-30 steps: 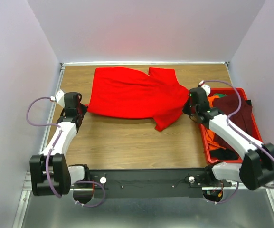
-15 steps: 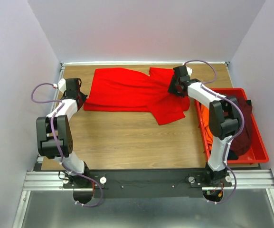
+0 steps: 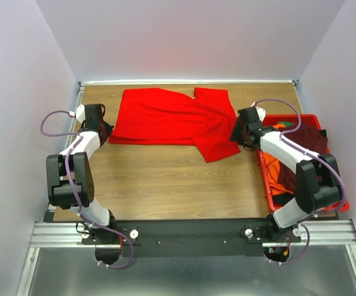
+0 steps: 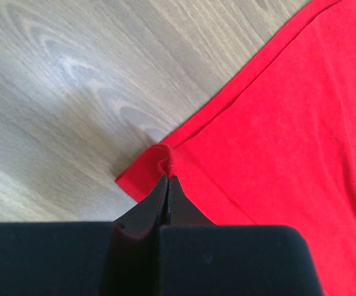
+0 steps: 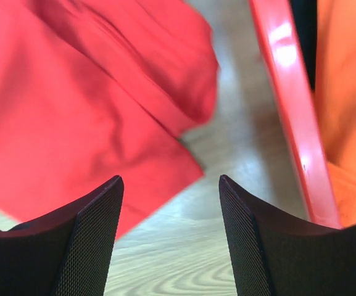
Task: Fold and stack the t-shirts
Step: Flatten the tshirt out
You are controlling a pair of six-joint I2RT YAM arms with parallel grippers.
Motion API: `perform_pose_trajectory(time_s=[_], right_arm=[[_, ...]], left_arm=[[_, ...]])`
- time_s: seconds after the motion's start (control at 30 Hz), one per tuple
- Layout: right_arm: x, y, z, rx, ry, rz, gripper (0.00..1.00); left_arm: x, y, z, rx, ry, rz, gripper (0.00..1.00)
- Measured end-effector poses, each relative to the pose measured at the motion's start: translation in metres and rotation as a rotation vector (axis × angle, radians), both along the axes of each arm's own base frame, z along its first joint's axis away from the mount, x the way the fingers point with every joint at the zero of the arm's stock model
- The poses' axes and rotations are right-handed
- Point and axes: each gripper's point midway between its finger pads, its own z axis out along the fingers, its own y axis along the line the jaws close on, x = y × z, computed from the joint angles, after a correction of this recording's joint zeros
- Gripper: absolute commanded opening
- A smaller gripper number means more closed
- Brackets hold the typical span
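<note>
Red t-shirt (image 3: 171,120): limp, light, bunches easily. Left gripper (image 4: 167,180) clenched on hem corner; right gripper (image 5: 170,185) released. I'd pinch the edge beside it.

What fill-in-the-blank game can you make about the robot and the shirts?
1. The red t-shirt lies spread on the wooden ___.
2. The left fingers are ___ on that shirt's corner.
3. The right fingers are ___ and hold nothing.
4. The orange t-shirt lies inside the red plastic ___.
Missing words: table, shut, open, bin.
</note>
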Motion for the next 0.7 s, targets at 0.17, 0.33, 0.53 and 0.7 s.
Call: perform_pose_trajectory(time_s=[0.17,0.33,0.53,0.7], right_arm=[[-0.015,-0.005,-0.04,-0.026,0.097,-0.007,0.63],[-0.012,-0.004,-0.065,-0.039,0.136,-0.008,0.62],[-0.003,-0.001,-0.066,-0.031,0.107,-0.013,0.36],[-0.002,0.003,-0.067,0.003,0.099,-0.02,0.0]], left_arm=[[-0.009,-0.005,0.001,-0.014,-0.01,-0.004,0.0],[-0.021,-0.01,-0.002,-0.021,-0.021,-0.01,0.0],[-0.029,-0.016,-0.006,-0.027,-0.019,-0.017,0.0],[-0.034,-0.018,-0.004,-0.029,-0.028,-0.02,0.0]])
